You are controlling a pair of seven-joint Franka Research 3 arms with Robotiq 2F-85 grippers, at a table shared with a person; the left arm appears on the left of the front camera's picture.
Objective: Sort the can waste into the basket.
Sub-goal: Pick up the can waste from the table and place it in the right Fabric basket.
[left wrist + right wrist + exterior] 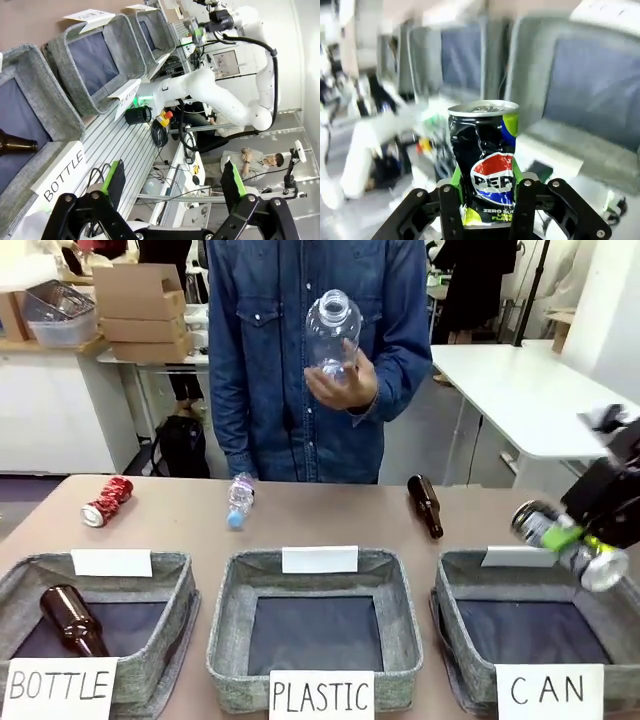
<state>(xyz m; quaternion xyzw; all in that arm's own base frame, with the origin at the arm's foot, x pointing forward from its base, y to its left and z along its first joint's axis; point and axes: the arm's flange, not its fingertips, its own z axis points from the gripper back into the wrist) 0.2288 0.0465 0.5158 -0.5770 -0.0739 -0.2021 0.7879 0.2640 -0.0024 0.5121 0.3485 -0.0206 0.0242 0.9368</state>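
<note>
While right end effector (486, 194) clenches Pepsi can (485, 150) above brown table (330, 515); left end effector (174, 175) spread wide; white desk (520, 390) beyond.

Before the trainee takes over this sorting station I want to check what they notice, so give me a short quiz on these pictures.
1. True or false: the right gripper holds the Pepsi can.
2. Fill in: one brown bottle lies in the basket labelled ____.
3. The red can on the table: A stands upright; B lies on its side; C hangs over the edge.
Key: 1 true; 2 BOTTLE; 3 B.
</note>
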